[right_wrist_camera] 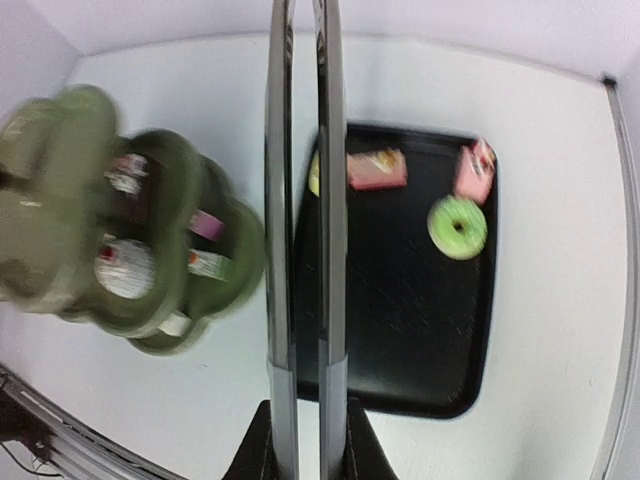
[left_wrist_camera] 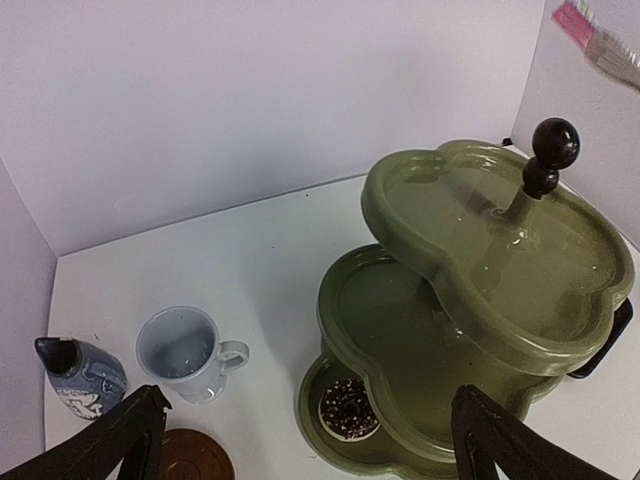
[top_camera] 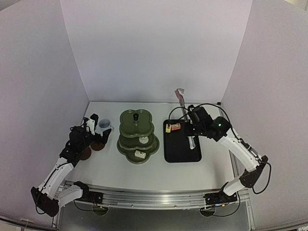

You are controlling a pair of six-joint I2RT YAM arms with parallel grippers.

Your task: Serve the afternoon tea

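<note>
Holding: right gripper (right_wrist_camera: 300, 445) is clenched on the metal tongs (right_wrist_camera: 300, 240), blades nearly together with nothing between them.
Left gripper (left_wrist_camera: 308, 420): fingers (left_wrist_camera: 110, 440) spread wide, grasping nothing, over the left side of the table.
Stand (top_camera: 136, 137): olive-green, three tiers, table centre. Black tray (top_camera: 182, 151) sits just right of it.
Top view only: two brown coasters (top_camera: 98, 146) near left beside the left arm. The bluish cup (top_camera: 104, 126) is just beyond them and left of the stand. One pale cake (top_camera: 143, 139) is on the middle tier and another on the bottom tier.
Left wrist only: chocolate sprinkled doughnut (left_wrist_camera: 348, 408) on the bottom tier. A black knob (left_wrist_camera: 553, 150) tops the stand. A bluish patterned piece (left_wrist_camera: 80, 375) with a dark tip is left of the cup; can't tell what it is.
Right wrist only: green doughnut (right_wrist_camera: 457, 226) and one of two pink cakes (right_wrist_camera: 376, 168) at the tray's far end, hidden under the arm from above. The stand is blurred here, with several cakes on its tiers.
Against the far wall: pink end of the tongs.
</note>
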